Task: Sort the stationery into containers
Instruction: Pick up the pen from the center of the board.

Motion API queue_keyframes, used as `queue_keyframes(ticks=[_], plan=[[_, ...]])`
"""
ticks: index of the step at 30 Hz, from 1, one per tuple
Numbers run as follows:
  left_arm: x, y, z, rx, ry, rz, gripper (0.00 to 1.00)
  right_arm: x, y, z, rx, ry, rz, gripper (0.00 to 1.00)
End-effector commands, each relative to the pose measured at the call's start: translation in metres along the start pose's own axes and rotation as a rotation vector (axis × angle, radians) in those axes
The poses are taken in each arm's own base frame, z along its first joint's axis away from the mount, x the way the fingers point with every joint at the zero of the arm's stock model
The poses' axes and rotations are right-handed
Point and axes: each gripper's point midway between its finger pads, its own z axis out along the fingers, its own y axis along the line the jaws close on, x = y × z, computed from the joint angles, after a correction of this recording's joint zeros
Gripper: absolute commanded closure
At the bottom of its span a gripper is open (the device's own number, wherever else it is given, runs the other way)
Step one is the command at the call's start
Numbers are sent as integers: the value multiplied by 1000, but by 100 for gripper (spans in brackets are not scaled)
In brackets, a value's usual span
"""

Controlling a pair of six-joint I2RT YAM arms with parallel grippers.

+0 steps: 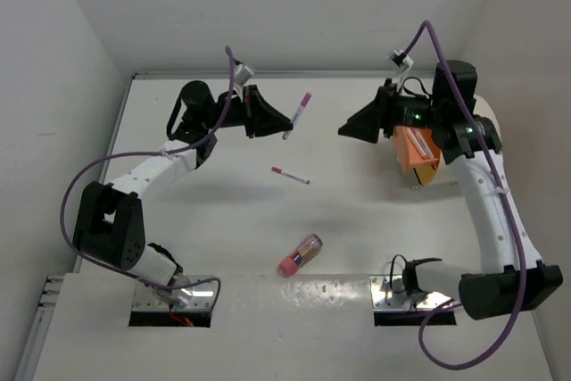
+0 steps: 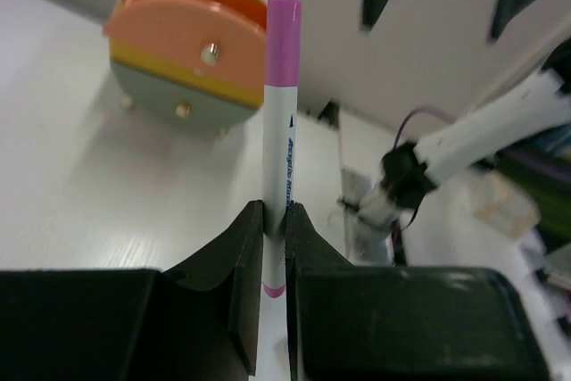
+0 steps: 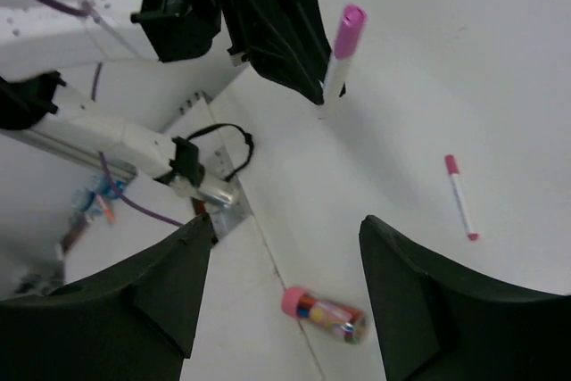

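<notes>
We see white table (image 1: 357, 220), white walls (image 1: 268, 6); drum (image 2: 178, 51) contents visible; left gripper (image 2: 275, 216) clamps pen (image 2: 283, 86); right gripper (image 3: 285, 225) spread.

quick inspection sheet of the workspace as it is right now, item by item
surface: white table, no stains seen
job's things: held pen upright in the left gripper; second pen flat mid-table; pink-ended tube lying near the front edge; container on its side beside the right arm
clutter: nothing seen
grippers: left gripper shut on the held pen; right gripper open, holding nothing
cables: purple cables loop along both arms
surroundings: white walls around the table
</notes>
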Motion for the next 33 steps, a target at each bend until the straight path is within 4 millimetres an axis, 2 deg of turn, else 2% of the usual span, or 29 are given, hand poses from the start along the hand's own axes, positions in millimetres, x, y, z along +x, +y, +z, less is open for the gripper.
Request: queue_keyframes(ticks=[1,2,3,4,5,6,8,13,20,26,33], plan=[[-70,-41,-7,78,-247,-35,100,-34,15,19,-141,-109,170,33],[-78,-42,-7,81,-290,-32,100,-34,9,28,-149,-101,217,33],[-81,-44,-7,86,-302,-68,100,-46,7,32,-162,-135,205,33],[-83,-44,-5,82,-317,-89,100,-51,4,39,-182,-138,316,33],[-83,-47,-4,90,-322,-93,100,-58,2,42,-201,-156,348,33],[-83,-49,-3,98,-323,-108,100,-74,6,43,-237,-201,311,33],[-80,-55,3,119,-313,-110,100,-86,9,52,-268,-203,367,33],[-82,-54,6,120,-318,-125,100,-94,25,66,-328,-187,304,33],[-82,-52,10,125,-320,-170,100,-90,33,79,-344,-158,275,38],[-82,-56,11,136,-321,-184,100,-85,26,92,-311,-130,261,48],[-82,-64,15,156,-319,-182,100,-84,19,98,-267,-117,250,53]])
